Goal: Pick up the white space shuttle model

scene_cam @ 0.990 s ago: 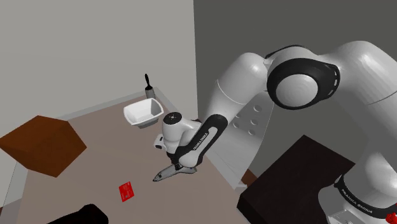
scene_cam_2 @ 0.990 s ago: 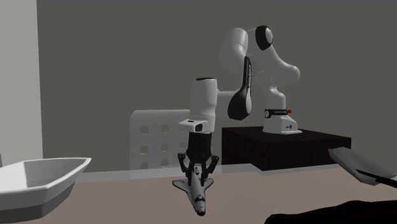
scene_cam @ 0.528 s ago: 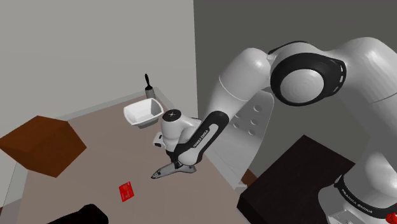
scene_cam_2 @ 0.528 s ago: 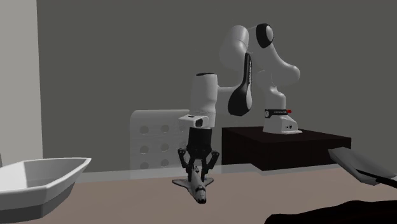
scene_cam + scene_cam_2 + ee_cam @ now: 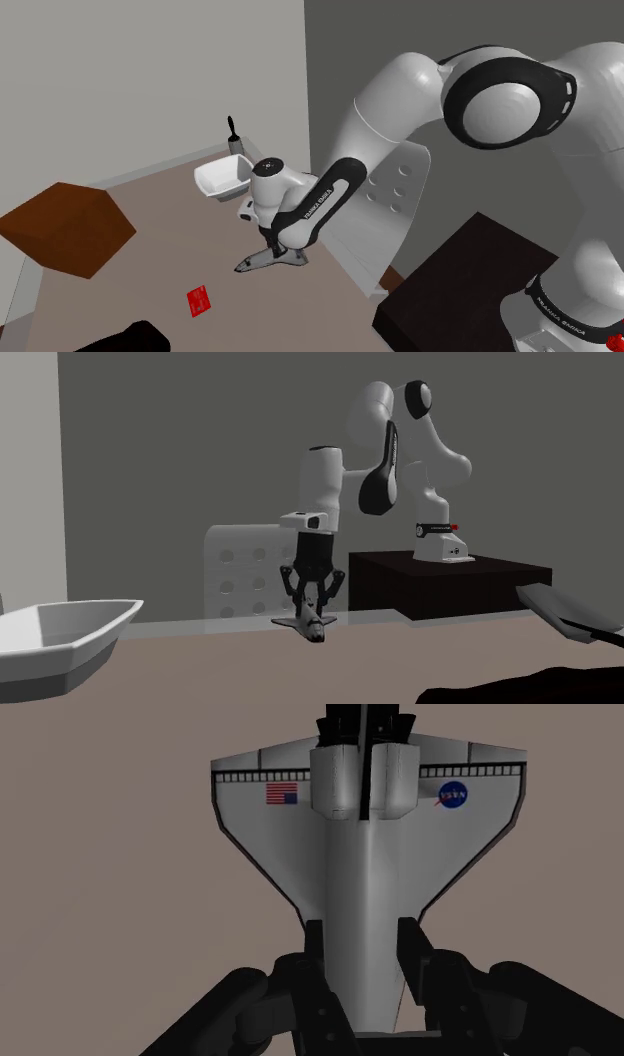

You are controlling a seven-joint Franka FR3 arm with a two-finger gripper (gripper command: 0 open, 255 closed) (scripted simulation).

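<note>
The white space shuttle model [image 5: 258, 263] [image 5: 310, 627] has black edging, a flag and a NASA badge on its wings [image 5: 362, 854]. My gripper [image 5: 283, 250] [image 5: 312, 608] [image 5: 362, 942] is shut on its fuselage, with one black finger [image 5: 315, 949] on each side of the body. The shuttle hangs a little above the brown table [image 5: 150, 280], its nose toward the shoulder view's left and tilted slightly down.
A white basin [image 5: 222, 178] [image 5: 60, 632] and a dark brush [image 5: 234, 135] stand at the table's far edge by the wall. A brown box [image 5: 65, 225] lies to the shoulder view's left and a red card [image 5: 200, 300] below the shuttle. The dark stand [image 5: 450, 582] is behind.
The gripper has risen with the shuttle held in it, lifting the model off the table. The arm's elbow has moved up.
</note>
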